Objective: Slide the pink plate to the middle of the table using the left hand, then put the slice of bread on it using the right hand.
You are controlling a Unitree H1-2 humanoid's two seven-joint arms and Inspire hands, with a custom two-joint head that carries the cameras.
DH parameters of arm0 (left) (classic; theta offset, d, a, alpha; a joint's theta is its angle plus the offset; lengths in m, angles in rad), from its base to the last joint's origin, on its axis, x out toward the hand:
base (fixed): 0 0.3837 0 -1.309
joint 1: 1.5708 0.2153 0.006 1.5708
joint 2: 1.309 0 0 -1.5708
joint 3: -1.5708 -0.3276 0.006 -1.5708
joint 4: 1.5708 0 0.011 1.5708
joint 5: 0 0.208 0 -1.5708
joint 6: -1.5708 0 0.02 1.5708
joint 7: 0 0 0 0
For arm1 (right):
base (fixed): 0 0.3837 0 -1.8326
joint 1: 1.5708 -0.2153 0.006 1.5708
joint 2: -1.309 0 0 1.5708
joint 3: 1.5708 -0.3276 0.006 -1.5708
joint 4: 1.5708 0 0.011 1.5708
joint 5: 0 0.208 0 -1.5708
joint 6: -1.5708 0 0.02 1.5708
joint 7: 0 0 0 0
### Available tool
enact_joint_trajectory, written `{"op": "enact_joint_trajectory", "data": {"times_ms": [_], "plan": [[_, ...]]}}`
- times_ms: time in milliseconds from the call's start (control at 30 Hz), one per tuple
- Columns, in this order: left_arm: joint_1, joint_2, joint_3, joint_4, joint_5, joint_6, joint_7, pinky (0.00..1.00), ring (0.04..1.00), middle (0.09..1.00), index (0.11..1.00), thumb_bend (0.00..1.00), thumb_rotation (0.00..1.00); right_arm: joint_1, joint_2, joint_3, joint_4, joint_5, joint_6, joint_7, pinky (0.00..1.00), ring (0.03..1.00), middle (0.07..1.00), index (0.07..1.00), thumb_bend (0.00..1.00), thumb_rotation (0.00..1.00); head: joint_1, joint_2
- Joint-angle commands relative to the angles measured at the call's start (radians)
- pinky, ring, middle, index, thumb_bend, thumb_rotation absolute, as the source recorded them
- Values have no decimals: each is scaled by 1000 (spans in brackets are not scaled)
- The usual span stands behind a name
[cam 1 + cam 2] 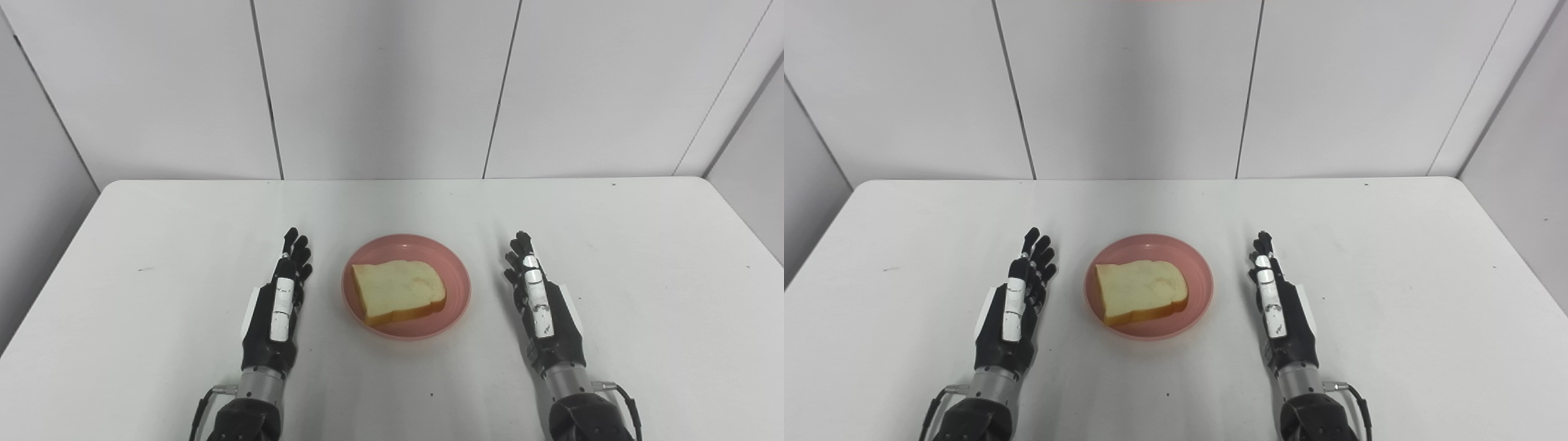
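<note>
A pink plate (454, 263) sits in the middle of the white table, a little toward the near edge. A slice of bread (397, 290) lies flat on it. My left hand (280, 306) rests just left of the plate, fingers straight and pointing away, open and empty, apart from the plate. My right hand (539, 303) rests just right of the plate in the same pose, open and empty. Both show in the right eye view too: left hand (1013, 303), right hand (1277, 306), plate (1200, 269), bread (1141, 289).
The white table (184, 233) spreads wide on both sides and behind the plate. White wall panels (386, 86) stand along its far edge and sides. Cables run at both wrists near the bottom edge.
</note>
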Motion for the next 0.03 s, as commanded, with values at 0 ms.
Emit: {"op": "enact_joint_trajectory", "data": {"times_ms": [0], "plan": [[-2, 1, -5, -25, -14, 4, -15, 1000, 1000, 1000, 1000, 786, 988, -18, -1, 6, -30, 12, -49, 1, 1000, 1000, 1000, 1000, 570, 1000, 0, 1]]}}
